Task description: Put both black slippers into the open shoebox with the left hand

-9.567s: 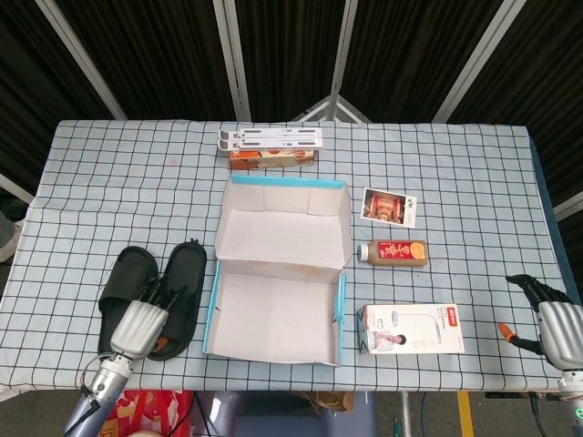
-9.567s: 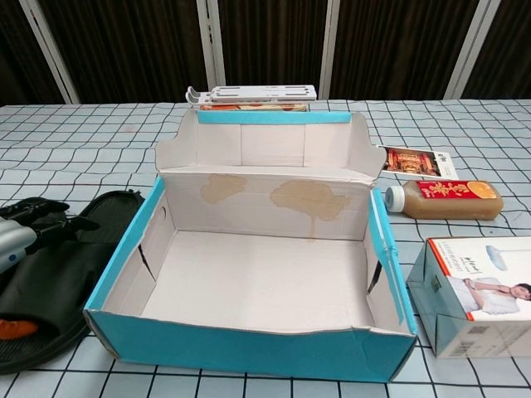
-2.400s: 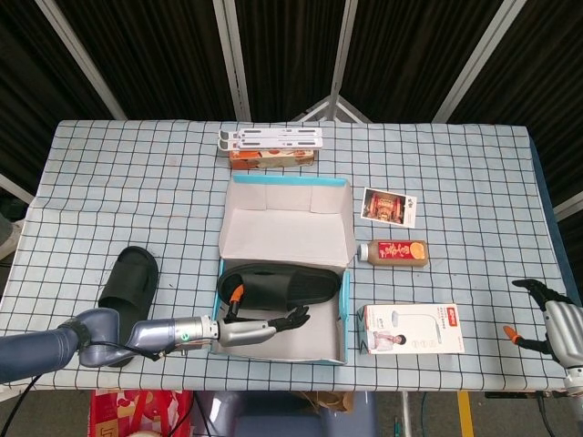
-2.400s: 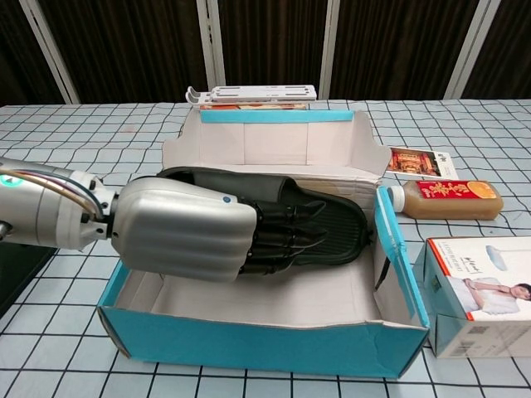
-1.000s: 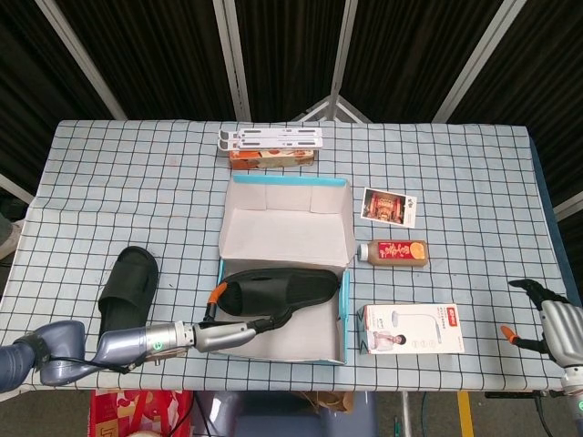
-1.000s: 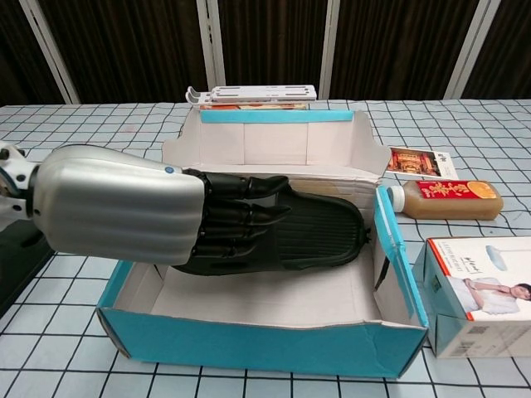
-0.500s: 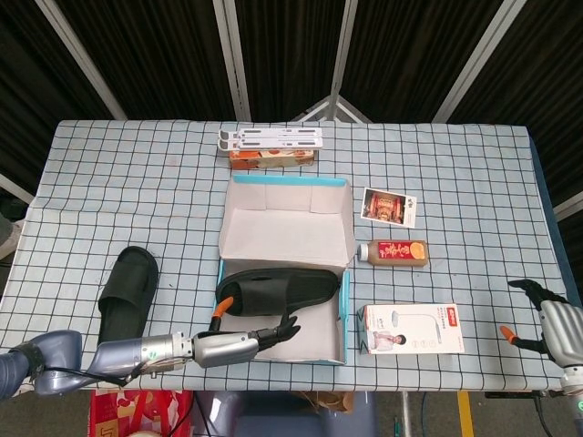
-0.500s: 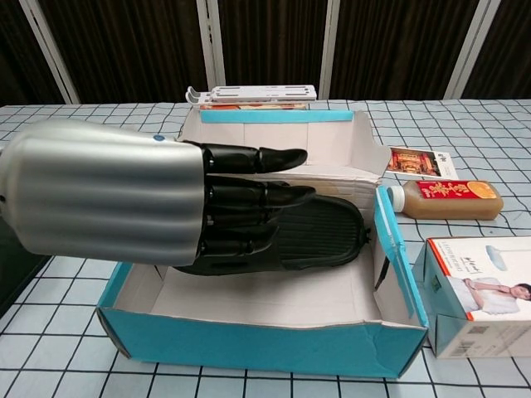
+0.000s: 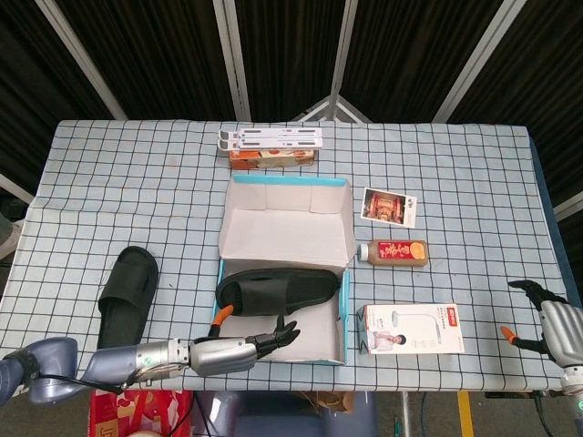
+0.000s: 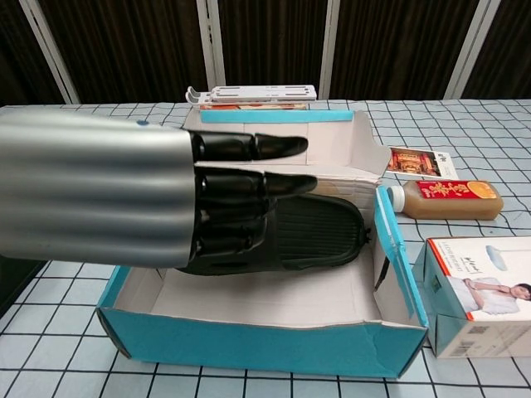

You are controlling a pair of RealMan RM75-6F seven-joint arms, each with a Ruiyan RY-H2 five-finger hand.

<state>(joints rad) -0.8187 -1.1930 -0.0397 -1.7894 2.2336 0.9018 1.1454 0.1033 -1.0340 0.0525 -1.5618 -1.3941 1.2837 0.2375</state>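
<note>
Since 1 s ago left hand [image 9: 239, 350] has pulled back off slipper in box [image 9: 281, 291]; fingers [image 10: 249, 182] spread, holding nothing, slipper just beyond fingertips inside shoebox [image 9: 342, 314]. 2nd slipper [image 9: 127, 287] on tabletop [image 9: 137, 191], well left. Right hand [image 9: 552, 323] open.

A staged test bench in a lab or studio, not a home; the table [image 9: 109, 191] wears a white cloth with a black grid, and black curtains [image 9: 137, 55] hung between pale metal poles [image 9: 232, 59] close it in behind; around the shoebox [image 9: 284, 232] sits a mixed lot of props: a white folding stand [image 9: 271, 137] behind it, a photo card [image 9: 390, 207], a bottle [image 9: 393, 251] and a product carton [image 9: 412, 328] to its right.
</note>
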